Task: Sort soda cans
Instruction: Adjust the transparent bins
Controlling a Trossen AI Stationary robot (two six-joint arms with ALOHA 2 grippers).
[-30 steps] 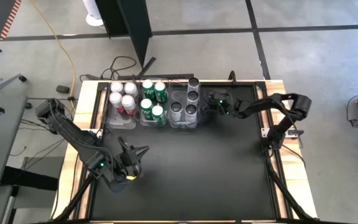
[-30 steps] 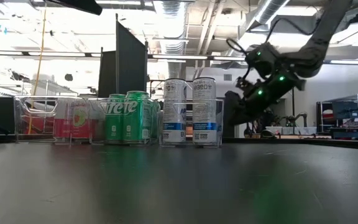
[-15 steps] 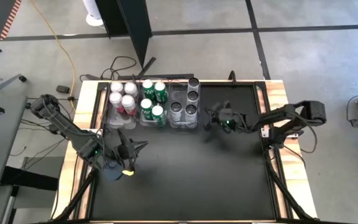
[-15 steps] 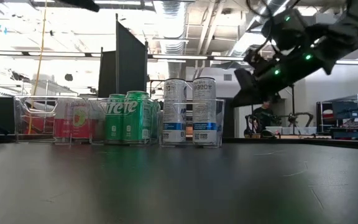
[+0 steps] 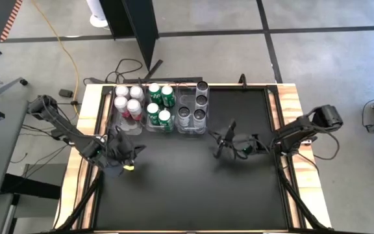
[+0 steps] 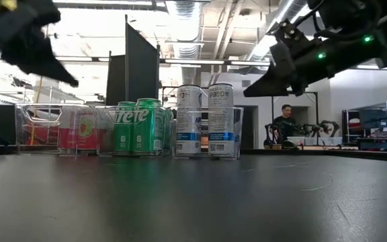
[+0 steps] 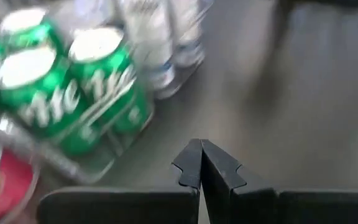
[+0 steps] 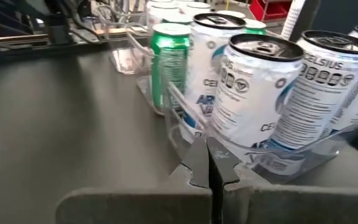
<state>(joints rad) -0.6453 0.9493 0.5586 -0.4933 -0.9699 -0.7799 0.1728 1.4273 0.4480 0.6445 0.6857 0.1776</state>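
High cam: straight down over black desk (image 5: pixel 193 182). Low cam: desk-level, facing room. Wrist cams: close, forward. All share clear rectangular plastic bins (image 5: pixel 158 107) of cylindrical soda cans (image 6: pixel 146 128).

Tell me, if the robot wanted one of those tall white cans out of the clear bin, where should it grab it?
Probably from straight above, fingers closing across the upper body of a white can just under its black top. The cans stand upright and packed together, and the clear bin walls cover their lower halves, so only the tops are free. The right gripper, now shut and empty, is nearest.
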